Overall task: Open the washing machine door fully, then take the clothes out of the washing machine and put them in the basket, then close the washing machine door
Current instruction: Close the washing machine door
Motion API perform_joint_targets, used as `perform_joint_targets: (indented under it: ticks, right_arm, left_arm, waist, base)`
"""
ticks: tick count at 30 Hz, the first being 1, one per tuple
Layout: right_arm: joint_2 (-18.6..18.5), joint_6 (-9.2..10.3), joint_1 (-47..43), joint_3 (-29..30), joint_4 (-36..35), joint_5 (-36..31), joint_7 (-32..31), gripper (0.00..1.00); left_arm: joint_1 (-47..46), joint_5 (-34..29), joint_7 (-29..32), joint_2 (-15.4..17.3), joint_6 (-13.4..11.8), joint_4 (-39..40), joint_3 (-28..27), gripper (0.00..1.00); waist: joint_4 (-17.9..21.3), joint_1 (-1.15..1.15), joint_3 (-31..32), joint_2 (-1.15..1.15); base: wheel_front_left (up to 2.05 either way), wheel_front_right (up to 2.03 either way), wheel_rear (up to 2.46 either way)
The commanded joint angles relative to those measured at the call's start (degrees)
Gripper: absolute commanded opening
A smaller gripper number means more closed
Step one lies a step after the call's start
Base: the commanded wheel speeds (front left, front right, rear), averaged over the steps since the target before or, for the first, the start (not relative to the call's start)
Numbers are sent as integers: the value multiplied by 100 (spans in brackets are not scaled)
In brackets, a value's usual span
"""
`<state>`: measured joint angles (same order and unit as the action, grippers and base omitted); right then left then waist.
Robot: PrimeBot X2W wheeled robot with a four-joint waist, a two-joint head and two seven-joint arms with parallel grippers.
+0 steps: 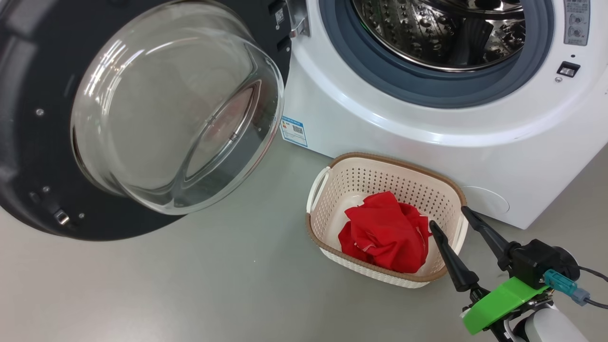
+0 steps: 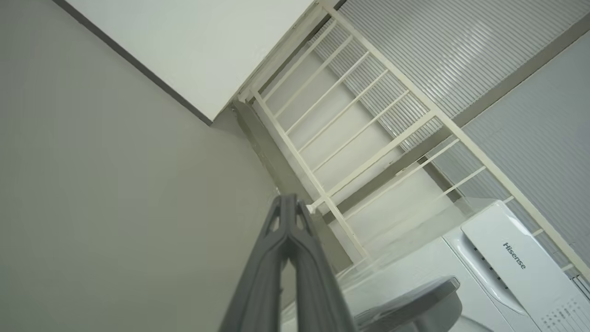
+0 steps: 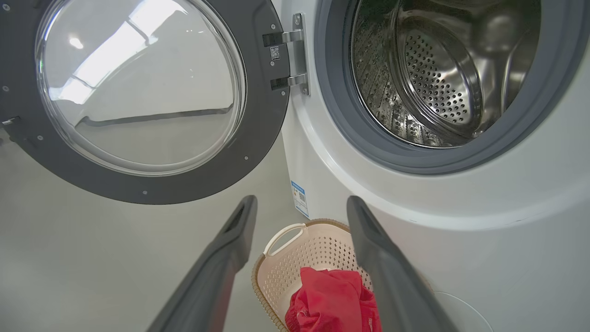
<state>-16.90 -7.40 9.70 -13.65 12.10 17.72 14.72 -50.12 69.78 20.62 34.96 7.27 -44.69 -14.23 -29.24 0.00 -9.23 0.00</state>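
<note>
Finds the clothes (image 1: 384, 232) heaped in the basket (image 1: 394, 162), just before the washing machine (image 1: 380, 128); finds the washing machine door (image 1: 142, 118) swung wide at left; likely heavy and stiff on its hinge (image 3: 295, 55), so best pushed at the black rim (image 1: 28, 156), far from that hinge; holds nothing in the right tool (image 1: 448, 216), spread wide over the basket; holds nothing in the left tool (image 2: 288, 200), pinched shut; cuts off the drum (image 1: 427, 33) at the top, so cannot vouch for emptiness.
</note>
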Motion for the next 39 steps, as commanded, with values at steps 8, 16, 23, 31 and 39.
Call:
perform_joint_targets:
  ticks: [8,16,23,31,39]
  right_arm:
    - [-118,-9,217,-177,-130,-52,28,100]
    - [-175,-9,325,-221,-137,-69,28,100]
    - [-178,-9,369,-229,-123,-75,28,100]
    - [-178,-9,386,-229,-127,-86,28,100]
    - [-169,-9,405,-227,-114,-84,28,100]
  left_arm:
    - [-600,421,1613,576,10,-750,166,0]
    - [-595,603,2288,499,-5,-845,254,0]
    - [-391,697,2513,387,3,-690,278,0]
    - [-180,745,2766,272,7,-482,361,0]
    - [1,887,3081,199,18,-125,418,0]
  waist:
    - [68,0,-116,0]
    - [114,0,-265,0]
    - [146,0,-325,0]
    - [154,0,-330,0]
    - [157,0,-315,0]
  base:
    - [0,0,0]
    - [0,0,0]
    - [0,0,0]
    - [0,0,0]
    - [0,0,0]
